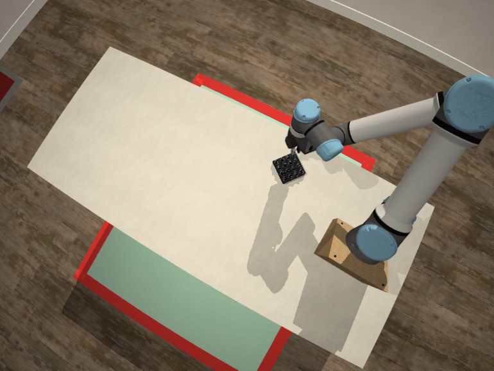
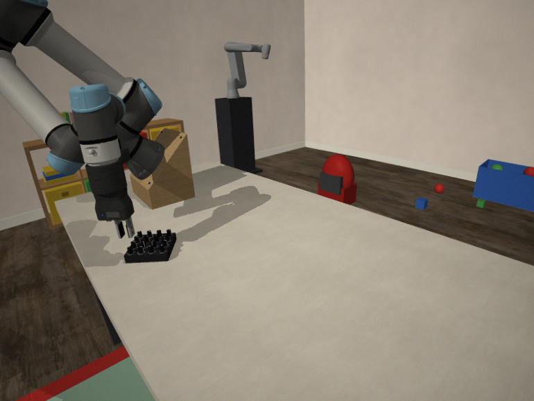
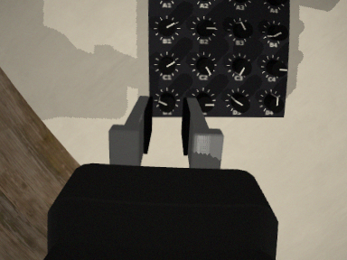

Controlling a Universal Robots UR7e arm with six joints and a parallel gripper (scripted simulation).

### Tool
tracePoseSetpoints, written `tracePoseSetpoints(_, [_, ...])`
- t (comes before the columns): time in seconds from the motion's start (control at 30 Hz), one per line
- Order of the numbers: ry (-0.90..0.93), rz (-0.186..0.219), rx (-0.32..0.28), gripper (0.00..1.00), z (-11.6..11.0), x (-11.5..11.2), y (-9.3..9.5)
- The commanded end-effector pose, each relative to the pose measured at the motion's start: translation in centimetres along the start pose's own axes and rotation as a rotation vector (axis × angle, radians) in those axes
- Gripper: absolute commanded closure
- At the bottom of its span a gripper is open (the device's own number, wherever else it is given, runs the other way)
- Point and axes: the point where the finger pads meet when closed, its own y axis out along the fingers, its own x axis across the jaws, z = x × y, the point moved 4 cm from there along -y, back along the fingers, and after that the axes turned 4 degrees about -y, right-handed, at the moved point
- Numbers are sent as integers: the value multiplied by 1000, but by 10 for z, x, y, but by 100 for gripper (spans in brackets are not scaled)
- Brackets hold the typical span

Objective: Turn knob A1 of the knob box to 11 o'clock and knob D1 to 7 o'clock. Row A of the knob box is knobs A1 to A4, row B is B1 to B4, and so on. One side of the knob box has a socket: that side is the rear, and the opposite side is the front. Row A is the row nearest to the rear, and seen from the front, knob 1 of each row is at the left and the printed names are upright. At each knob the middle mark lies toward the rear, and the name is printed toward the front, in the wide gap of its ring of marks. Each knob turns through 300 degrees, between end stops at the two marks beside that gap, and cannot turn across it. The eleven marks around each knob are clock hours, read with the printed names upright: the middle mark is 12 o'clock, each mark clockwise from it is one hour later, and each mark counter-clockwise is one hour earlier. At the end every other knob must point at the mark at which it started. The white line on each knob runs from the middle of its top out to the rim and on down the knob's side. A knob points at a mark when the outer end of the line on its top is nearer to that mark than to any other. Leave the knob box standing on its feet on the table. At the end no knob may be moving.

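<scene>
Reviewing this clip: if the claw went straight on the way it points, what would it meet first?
Probably knob D1, with the claw passing around it; depth is unclear.
</scene>
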Motion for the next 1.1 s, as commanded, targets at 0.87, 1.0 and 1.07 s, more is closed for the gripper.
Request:
tracePoseSetpoints(0.87, [781,1,0,54,3,3,-10])
tracePoseSetpoints(1.0, [892,1,0,54,3,3,-11])
tracePoseSetpoints(1.07, [948,1,-1,54,2,3,-12])
